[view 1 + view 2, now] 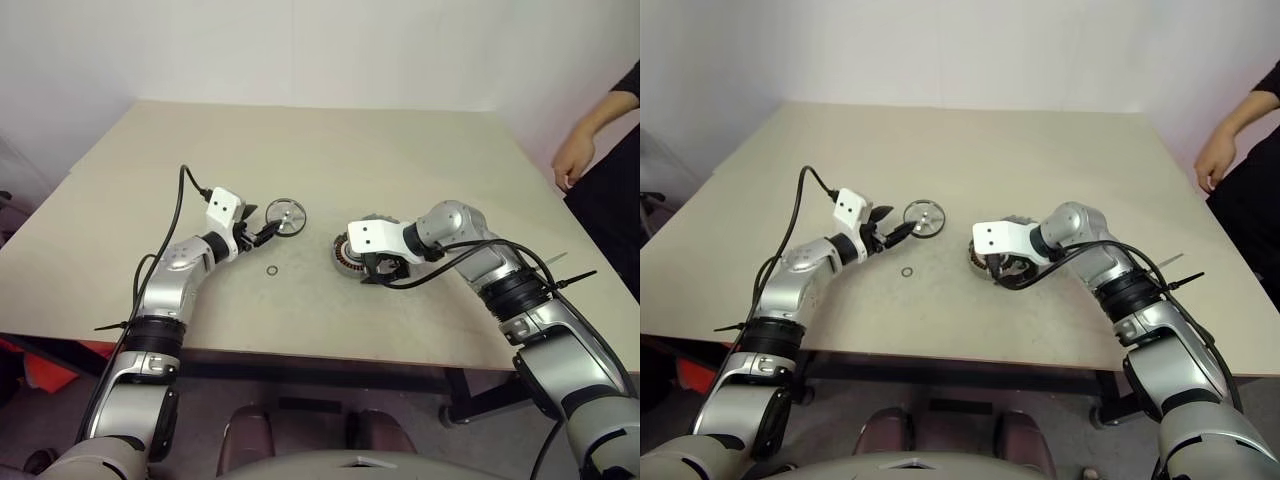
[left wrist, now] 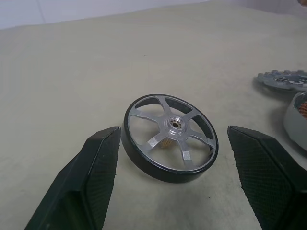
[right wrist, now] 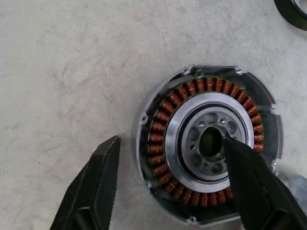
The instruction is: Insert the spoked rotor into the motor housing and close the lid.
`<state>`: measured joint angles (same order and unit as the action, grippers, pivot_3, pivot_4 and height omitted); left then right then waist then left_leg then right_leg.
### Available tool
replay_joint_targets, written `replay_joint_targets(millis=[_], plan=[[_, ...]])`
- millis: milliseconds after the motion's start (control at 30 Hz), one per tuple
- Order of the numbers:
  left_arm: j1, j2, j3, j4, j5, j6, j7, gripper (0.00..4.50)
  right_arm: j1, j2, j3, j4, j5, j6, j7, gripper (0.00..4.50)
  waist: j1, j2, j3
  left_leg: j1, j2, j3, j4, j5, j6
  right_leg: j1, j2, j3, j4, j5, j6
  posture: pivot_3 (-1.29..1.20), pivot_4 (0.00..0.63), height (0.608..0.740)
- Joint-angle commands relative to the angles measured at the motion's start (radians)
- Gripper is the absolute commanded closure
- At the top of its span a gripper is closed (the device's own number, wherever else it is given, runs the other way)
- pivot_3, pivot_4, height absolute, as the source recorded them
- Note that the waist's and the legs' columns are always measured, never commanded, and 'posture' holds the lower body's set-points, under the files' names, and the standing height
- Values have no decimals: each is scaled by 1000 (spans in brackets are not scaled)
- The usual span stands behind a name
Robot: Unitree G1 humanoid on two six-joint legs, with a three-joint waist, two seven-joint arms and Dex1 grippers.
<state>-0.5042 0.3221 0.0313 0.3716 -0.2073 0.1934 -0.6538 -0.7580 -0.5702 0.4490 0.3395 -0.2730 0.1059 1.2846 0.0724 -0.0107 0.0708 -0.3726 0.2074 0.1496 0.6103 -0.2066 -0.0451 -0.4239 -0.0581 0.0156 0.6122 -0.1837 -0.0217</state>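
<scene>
The table was a uniform pale beige with faint grey mottling. The spoked rotor showed a black outer band around bright silver spokes and rim, with a silver hub carrying a small brass-coloured centre. The motor housing presented a ring of copper-orange windings — finely striped — around a silver centre pierced with small dark holes; its outer wall was light grey. The lid, at the right edge of the frame, was dark grey with a notched rim pattern. Both grippers' fingers were black with a fine cross-hatched texture. The wire ring appeared dark.
</scene>
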Motion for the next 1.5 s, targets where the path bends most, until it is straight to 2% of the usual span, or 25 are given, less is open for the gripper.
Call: replay_joint_targets(millis=[33, 400, 500, 700, 900, 1067, 1500], plan=[[-21, 9, 9, -16, -1, -22, 0, 712, -15, -16, -26, -45, 13, -9, -14, 23, 0, 0, 0, 0, 0, 0, 0, 0, 0, 0, 0, 0, 0, 0, 0, 0, 0, 740], [-22, 13, 11, -31, -25, 16, -34, 712, 34, -33, -73, -220, 93, 93, -6, 23, 1, 0, 0, 0, 0, 0, 0, 0, 0, 0, 0, 0, 1, 0, 0, 0, 0, 740], [-21, 43, 24, -23, -26, 19, -54, 712, 8, 34, -139, -284, 158, 241, -72, 23, -3, 0, 0, 1, 0, 0, 0, 0, -1, 0, 0, 1, 1, 0, 0, 0, 0, 740], [-30, 144, 66, 45, -21, -1, -80, 712, -2, 242, -259, -385, 273, 499, -291, 23, -3, 0, 0, 6, 0, 0, -6, 4, -6, 0, 1, 1, 4, -1, -1, 0, 0, 740], [-45, 189, 87, 102, -11, -32, -82, 712, 73, 281, -215, -420, 283, 532, -388, 23, 18, 0, 0, 5, -1, -1, -8, 7, -12, 0, 0, 0, 2, -2, -2, 0, 0, 740], [-45, 173, 80, 99, -10, -35, -76, 712, 133, 260, -154, -466, 277, 541, -409, 23, 23, 0, 0, 6, 0, -1, -10, 8, -13, 0, 0, -1, 2, -2, -2, 0, 0, 740], [-53, 134, 68, 105, -1, -44, -73, 712, 136, 231, -132, -462, 295, 545, -431, 23, 22, 0, 0, 7, 0, -1, -13, 10, -17, 0, 0, -1, 2, -2, -2, 0, 0, 740]])
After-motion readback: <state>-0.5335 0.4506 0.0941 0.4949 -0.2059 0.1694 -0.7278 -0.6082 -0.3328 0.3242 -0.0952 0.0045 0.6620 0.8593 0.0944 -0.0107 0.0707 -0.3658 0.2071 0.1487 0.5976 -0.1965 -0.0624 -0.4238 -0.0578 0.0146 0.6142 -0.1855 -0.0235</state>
